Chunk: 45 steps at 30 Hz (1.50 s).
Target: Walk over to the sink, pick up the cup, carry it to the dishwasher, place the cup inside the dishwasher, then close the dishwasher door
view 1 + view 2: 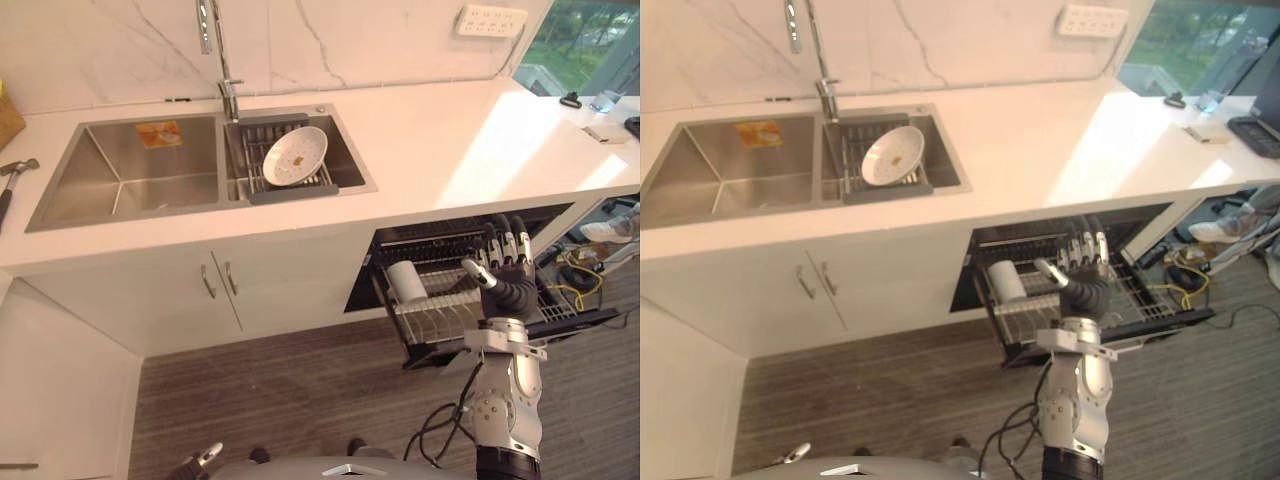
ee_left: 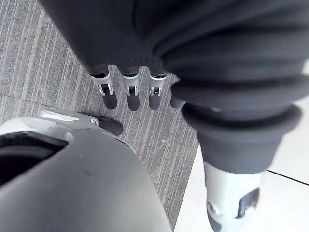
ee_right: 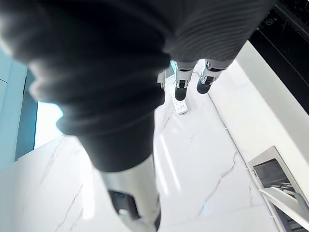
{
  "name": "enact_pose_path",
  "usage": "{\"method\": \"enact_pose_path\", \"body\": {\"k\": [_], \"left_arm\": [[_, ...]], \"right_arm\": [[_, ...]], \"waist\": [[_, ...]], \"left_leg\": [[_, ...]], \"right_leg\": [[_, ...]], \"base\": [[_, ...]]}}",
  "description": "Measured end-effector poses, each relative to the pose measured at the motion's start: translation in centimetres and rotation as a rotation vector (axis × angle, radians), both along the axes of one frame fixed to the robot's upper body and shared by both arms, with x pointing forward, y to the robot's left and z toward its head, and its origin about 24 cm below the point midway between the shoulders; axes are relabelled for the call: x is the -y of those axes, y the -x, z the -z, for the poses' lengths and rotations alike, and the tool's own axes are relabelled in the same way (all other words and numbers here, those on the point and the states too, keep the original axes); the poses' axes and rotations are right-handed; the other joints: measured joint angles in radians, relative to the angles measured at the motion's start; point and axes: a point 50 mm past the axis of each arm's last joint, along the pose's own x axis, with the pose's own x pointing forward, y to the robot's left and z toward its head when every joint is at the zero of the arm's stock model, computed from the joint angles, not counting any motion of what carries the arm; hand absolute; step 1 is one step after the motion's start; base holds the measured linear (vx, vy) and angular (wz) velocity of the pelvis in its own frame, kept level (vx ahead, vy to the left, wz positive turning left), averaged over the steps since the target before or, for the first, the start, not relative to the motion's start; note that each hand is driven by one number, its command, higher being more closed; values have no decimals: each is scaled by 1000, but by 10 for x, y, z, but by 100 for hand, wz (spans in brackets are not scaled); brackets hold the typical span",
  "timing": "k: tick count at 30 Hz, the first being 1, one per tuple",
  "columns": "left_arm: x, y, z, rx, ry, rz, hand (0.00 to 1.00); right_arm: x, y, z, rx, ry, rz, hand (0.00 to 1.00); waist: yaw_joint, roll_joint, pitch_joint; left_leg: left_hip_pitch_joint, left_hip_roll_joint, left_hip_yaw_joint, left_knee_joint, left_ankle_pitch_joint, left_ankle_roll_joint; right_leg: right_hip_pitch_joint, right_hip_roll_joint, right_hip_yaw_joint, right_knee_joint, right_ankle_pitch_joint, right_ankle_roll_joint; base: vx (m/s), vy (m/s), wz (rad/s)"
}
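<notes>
Cup (image 1: 407, 280): a white cylinder lying on its side in the left part of the rack (image 1: 445, 318). I cannot make out which way its mouth faces.
Right hand (image 1: 510, 280): raised over the rack, right of the cup and apart from it. Its fingers are straight and spread, pointing towards the counter (image 1: 440, 140), and it grasps nothing. The dark ribbed cover leaves the wrist in view.
Left hand (image 2: 133, 94): low by the robot's side over the floor (image 1: 300, 390). Its fingers hang loose and nearly straight, with nothing in them. The lower edge of the eye view cuts it off.
Dishwasher (image 1: 400, 240): under the counter, with its door (image 1: 592, 320) down. The inside is dark, so little can be made out past the rack.
Rack: thin grey wire, pulled out over the door. The hand and arm cover part of its right side.
Sink (image 1: 120, 170): brushed steel with two square basins. An orange patch, too small to identify, lies in the left basin.
Plate (image 1: 294, 156): round, white and speckled, tilted on a wire stand in the right basin.
Faucet (image 1: 228, 90): shiny metal, with its top cut off.
Hammer (image 1: 14, 175): at the counter's left edge, partly out of frame.
Counter: smooth and pale, below a veined marble wall.
Floor: grey with striped planks.
</notes>
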Motion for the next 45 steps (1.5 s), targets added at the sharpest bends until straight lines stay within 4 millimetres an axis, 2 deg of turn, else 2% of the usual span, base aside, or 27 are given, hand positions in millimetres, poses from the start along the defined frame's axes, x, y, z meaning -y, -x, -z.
{"method": "enact_pose_path", "body": {"k": [2, 3, 8, 12, 14, 16, 17, 18, 19, 20, 23, 25, 26, 27, 28, 29, 31, 32, 34, 36, 37, 38, 40, 41, 43, 44, 45], "left_arm": [[0, 0, 0, 0, -8, 2, 0], [-1, 0, 0, -4, -24, 7, 0], [2, 4, 1, -18, -65, 1, 0], [1, 7, 1, -34, -98, -12, 0], [4, 7, 1, -35, -121, -32, 0], [8, 10, 2, -37, -126, -80, 0], [8, 10, 2, -30, -129, -102, 0], [8, 10, 1, -24, -133, -109, 0], [7, 9, 0, -8, -133, -151, 0], [5, 11, 0, -10, -135, -182, 0], [8, 20, 1, -28, -128, -200, 0], [12, 33, 2, -58, -119, -220, 0], [18, 41, 3, -81, -107, -236, 0], [21, 43, 4, -79, -100, -256, 0], [17, 44, 3, -69, -109, -262, 0], [8, 40, 2, -55, -126, -254, 0], [1, 38, 2, -53, -135, -242, 0], [-1, 37, 1, -53, -136, -232, 0], [-5, 29, 1, -38, -147, -212, 0], [-7, 22, 0, -26, -158, -183, 0], [-9, 19, 0, -22, -169, -153, 0], [-10, 16, -1, -16, -175, -113, 0], [-11, 9, -3, 8, -186, -91, 0], [-12, 2, -4, 26, -189, -87, 0], [-11, -3, -4, 36, -190, -73, 0], [-9, -4, -3, 38, -186, -66, 0], [-8, -3, -3, 37, -186, -63, 0]], "right_arm": [[-1, 0, 0, 1, -1, -1, 0], [-1, 1, -4, 15, 4, -1, 0], [-3, 8, -22, 81, 31, 10, 0], [-1, 12, -19, 62, 37, 26, 0], [0, 20, -20, 61, 49, 35, 0], [-5, 24, -33, 114, 70, 18, 0], [-7, 27, -40, 147, 82, 15, 0], [-8, 27, -43, 160, 87, 11, 0], [-9, 27, -46, 178, 91, 9, 0], [-9, 26, -48, 188, 92, 7, 0], [-11, 15, -51, 204, 84, 8, 0], [-11, 12, -51, 200, 92, 5, 0], [-10, 10, -51, 194, 99, -1, 0], [-12, 7, -50, 191, 97, -12, 0], [-14, 6, -49, 186, 98, -26, 0], [-15, 3, -48, 184, 103, -45, 0], [-15, 3, -46, 180, 93, -40, 0], [-14, 3, -47, 183, 93, -35, 0], [-11, 4, -46, 176, 89, -12, 0], [-12, 4, -47, 174, 91, -7, 0], [-15, 2, -46, 167, 92, -6, 0], [-17, 1, -46, 157, 103, -3, 0], [-17, 1, -46, 158, 104, 8, 0], [-16, 2, -47, 167, 100, 23, 0], [-15, 2, -47, 163, 94, 39, 0], [-14, 3, -46, 161, 96, 43, 0], [-14, 3, -46, 161, 97, 44, 0]], "waist": [[3, 0, 0], [1, 4, 0], [-7, 15, -6], [-13, 14, -12], [-18, 22, -10], [-9, 42, 5], [-11, 52, 7], [-11, 48, 12], [-6, 32, 28], [10, 32, 31], [20, 33, 36], [27, 38, 37], [29, 54, 38], [30, 59, 63], [28, 41, 64], [26, 17, 67], [23, -9, 53], [20, -25, 39], [13, -35, 33], [18, -43, 30], [20, -47, 31], [13, -42, 33], [7, -41, 28], [-5, -40, 28], [-18, -28, 34], [-27, -15, 43], [-30, -15, 44]], "left_leg": [[3, 4, 1, 0, -1, -2], [3, 10, 0, -1, -2, -5], [4, 17, 1, -1, -2, -13], [-4, 24, 6, 13, -8, -13], [-116, 57, 14, 233, -117, -15], [-190, 101, 38, 434, -186, -9], [-238, 119, 66, 546, -194, -7], [-256, 126, 81, 590, -191, -14], [-289, 139, 107, 682, -172, -43], [-307, 142, 122, 696, -215, -39], [-329, 130, 94, 548, -206, -39], [-304, 122, 16, 412, -154, -60], [-286, 134, 7, 372, -131, -90], [-287, 125, 15, 434, -115, -73], [-298, 116, 31, 464, -127, -54], [-318, 102, 53, 532, -163, -11], [-340, 76, 79, 580, -214, 15], [-347, 51, 91, 584, -236, 34], [-344, 27, 99, 573, -253, 60], [-287, 9, 118, 514, -248, 69], [-227, -7, 121, 455, -245, 76], [-161, -15, 121, 392, -230, 89], [-86, -12, 121, 318, -211, 80], [-60, -4, 114, 288, -205, 75], [-35, 20, 104, 275, -201, 63], [-13, 40, 90, 277, -206, 50], [2, 49, 85, 280, -214, 36]], "right_leg": [[2, 3, 4, 1, -2, -1], [0, 4, 18, 11, -16, -16], [-16, 6, 29, 38, -30, -6], [-38, 17, 56, 71, -59, -4], [-45, 30, 56, 99, -87, -16], [-49, 45, 51, 137, -109, -25], [-48, 43, 42, 170, -132, -26], [-45, 35, 38, 181, -143, -27], [-23, 21, 32, 183, -153, -28], [-5, 6, 31, 180, -159, -20], [24, -38, 56, 168, -179, 11], [54, -54, 101, 111, -183, 16], [84, -36, 131, 80, -183, 25], [72, -18, 180, 196, -208, 22], [70, -22, 177, 216, -244, 25], [75, -42, 188, 213, -285, 37], [75, -72, 205, 182, -293, 29], [77, -90, 222, 154, -288, 7], [27, -103, 230, 266, -249, 23], [-68, -110, 261, 470, -207, 37], [-131, -105, 276, 628, -181, 40], [-178, -90, 265, 740, -200, 20], [-232, -48, 200, 764, -249, -12], [-270, -21, 151, 716, -274, -44], [-316, 8, 85, 589, -281, -68], [-327, 18, 67, 492, -252, -76], [-323, 17, 61, 431, -209, -80]], "base": [[-60, -15, 0], [-85, -12, 2], [-74, -33, -2], [-9, -19, 4], [27, -54, 25], [54, -17, 9], [44, 6, 19], [28, 24, 34], [16, 25, 22], [20, 57, 15], [42, 151, -13], [166, 231, -53], [344, 276, -68], [324, 269, -63], [224, 353, -51], [129, 307, -34], [216, 311, -21], [287, 295, -5], [283, 272, 2], [269, 176, -14], [323, 103, -17], [320, 76, -13], [191, -49, 6], [28, -162, 19], [-106, -184, 23], [-41, -133, 25], [108, -89, 20]]}}
